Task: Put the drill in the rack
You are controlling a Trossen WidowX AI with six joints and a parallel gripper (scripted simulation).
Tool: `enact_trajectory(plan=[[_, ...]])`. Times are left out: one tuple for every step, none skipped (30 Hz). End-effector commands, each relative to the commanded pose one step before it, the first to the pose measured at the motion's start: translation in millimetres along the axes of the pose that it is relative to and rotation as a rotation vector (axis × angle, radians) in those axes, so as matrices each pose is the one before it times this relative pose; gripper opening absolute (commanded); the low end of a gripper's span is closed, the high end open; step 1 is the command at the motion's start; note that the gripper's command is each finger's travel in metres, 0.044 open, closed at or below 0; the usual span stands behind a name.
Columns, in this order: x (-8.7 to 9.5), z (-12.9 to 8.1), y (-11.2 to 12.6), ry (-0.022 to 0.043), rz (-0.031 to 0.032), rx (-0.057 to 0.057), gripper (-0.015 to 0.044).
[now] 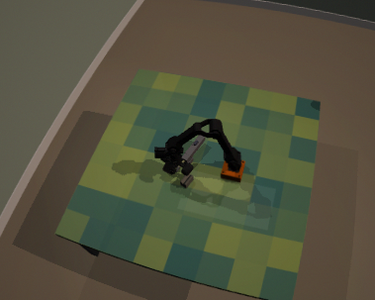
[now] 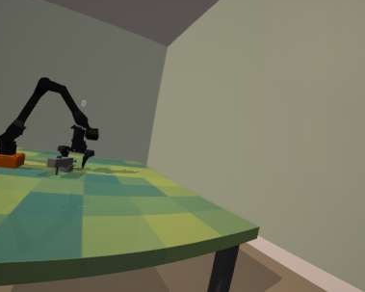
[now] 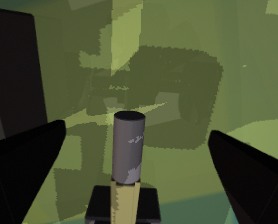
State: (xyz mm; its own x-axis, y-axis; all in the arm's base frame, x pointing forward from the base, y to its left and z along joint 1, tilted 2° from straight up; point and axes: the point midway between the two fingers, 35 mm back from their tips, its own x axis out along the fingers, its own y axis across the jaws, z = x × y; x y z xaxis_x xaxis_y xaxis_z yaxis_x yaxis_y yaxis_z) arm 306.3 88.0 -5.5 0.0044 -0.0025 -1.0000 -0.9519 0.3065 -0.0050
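My gripper [image 1: 178,168] [image 3: 138,132] is open and empty, low over the table. In the wrist view, an upright grey cylinder [image 3: 129,150] stands between the spread fingers with a gap on both sides, a tan strip and black block below it. I cannot tell whether it is the key or part of the drill. A long grey bar-shaped piece [image 1: 191,151] [image 2: 60,162] lies beside the gripper; the arm hides part of it. A small grey-brown block [image 1: 187,180] stands just below the gripper in the top view. I cannot tell which piece is the rack.
The arm's orange base [image 1: 233,171] [image 2: 6,160] stands on the patchwork table [image 1: 150,222] [image 2: 180,221]. A pale see-through rectangle [image 1: 259,219] shows on the table near the base. A dark slab [image 3: 20,65] fills the wrist view's left edge.
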Motion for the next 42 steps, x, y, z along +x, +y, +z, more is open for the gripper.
enact_trajectory(plan=[[1.72,-1.76,2.21,0.00322,0.00471,-0.0056,0.0440],[0.07,-0.08,0.07,0.00001,0.00001,0.0000,0.0440],[0.07,-0.08,0.08,0.00001,0.00001,0.0000,0.0440],[0.07,-0.08,0.08,0.00001,0.00001,0.0000,0.0440],[0.07,-0.08,0.08,0.00001,0.00001,0.0000,0.0440],[0.07,-0.07,0.08,0.00001,0.00001,0.0000,0.0440],[0.07,-0.07,0.08,0.00001,0.00001,0.0000,0.0440],[0.07,-0.07,0.08,0.00001,0.00001,0.0000,0.0440],[0.07,-0.07,0.08,0.00001,0.00001,0.0000,0.0440],[0.07,-0.07,0.08,0.00001,0.00001,0.0000,0.0440],[0.07,-0.07,0.08,0.00001,0.00001,0.0000,0.0440],[0.07,-0.07,0.08,0.00001,0.00001,0.0000,0.0440],[0.07,-0.07,0.08,0.00001,0.00001,0.0000,0.0440],[0.07,-0.07,0.08,0.00001,0.00001,0.0000,0.0440],[0.07,-0.07,0.08,0.00001,0.00001,0.0000,0.0440],[0.07,-0.07,0.08,0.00001,0.00001,0.0000,0.0440],[0.07,-0.07,0.08,0.00001,0.00001,0.0000,0.0440],[0.07,-0.07,0.08,0.00001,0.00001,0.0000,0.0440],[0.07,-0.07,0.08,0.00001,0.00001,0.0000,0.0440],[0.07,-0.06,0.08,0.00001,0.00001,0.0000,0.0440],[0.07,-0.06,0.09,0.00001,0.00001,0.0000,0.0440],[0.07,-0.06,0.09,0.00001,0.00001,0.0000,0.0440],[0.07,-0.06,0.09,0.00001,0.00001,0.0000,0.0440],[0.07,-0.06,0.09,0.00001,0.00001,0.0000,0.0440],[0.07,-0.06,0.09,0.00001,0.00001,0.0000,0.0440],[0.07,-0.06,0.09,0.00001,0.00001,0.0000,0.0440],[0.07,-0.06,0.09,0.00001,0.00001,0.0000,0.0440],[0.07,-0.06,0.09,0.00001,0.00001,0.0000,0.0440],[0.07,-0.06,0.09,0.00001,0.00001,0.0000,0.0440],[0.07,-0.06,0.09,0.00001,0.00001,0.0000,0.0440],[0.07,-0.06,0.09,0.00001,0.00001,0.0000,0.0440],[0.07,-0.06,0.09,0.00001,0.00001,0.0000,0.0440],[-1.66,1.58,-2.21,-0.00323,-0.00468,0.0056,0.0414],[0.00,0.00,0.00,0.00000,0.00000,0.0000,0.0387],[0.00,0.00,0.00,0.00000,0.00000,0.0000,0.0361],[0.00,0.00,0.00,0.00000,0.00000,0.0000,0.0335],[0.00,0.00,0.00,0.00000,0.00000,0.0000,0.0309],[0.00,0.00,0.00,0.00000,0.00000,0.0000,0.0282],[0.00,0.00,0.00,0.00000,0.00000,0.0000,0.0256],[0.00,0.00,0.00,0.00000,0.00000,0.0000,0.0230],[0.00,0.00,0.00,0.00000,0.00000,0.0000,0.0204],[0.00,0.00,0.00,0.00000,0.00000,0.0000,0.0177]])
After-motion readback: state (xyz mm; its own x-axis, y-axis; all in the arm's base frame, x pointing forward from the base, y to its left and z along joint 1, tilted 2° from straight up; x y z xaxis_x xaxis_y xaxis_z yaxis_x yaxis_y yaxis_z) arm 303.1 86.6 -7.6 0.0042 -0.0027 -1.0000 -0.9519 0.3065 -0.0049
